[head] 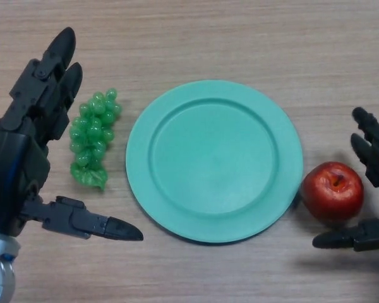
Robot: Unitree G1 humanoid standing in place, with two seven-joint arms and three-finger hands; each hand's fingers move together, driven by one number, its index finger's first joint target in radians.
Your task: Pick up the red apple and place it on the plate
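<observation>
A red apple (332,191) rests on the wooden table just right of the green plate (213,160), nearly touching its rim. My right hand (374,158) is at the right edge, open, its fingers beyond the apple and its thumb in front of it; the apple lies in the gap and I cannot tell whether anything touches it. The plate is bare. My left hand (31,139) is open at the left, fingers straight and thumb spread, holding nothing.
A bunch of green grapes (93,137) lies between my left hand and the plate, close to the left fingers.
</observation>
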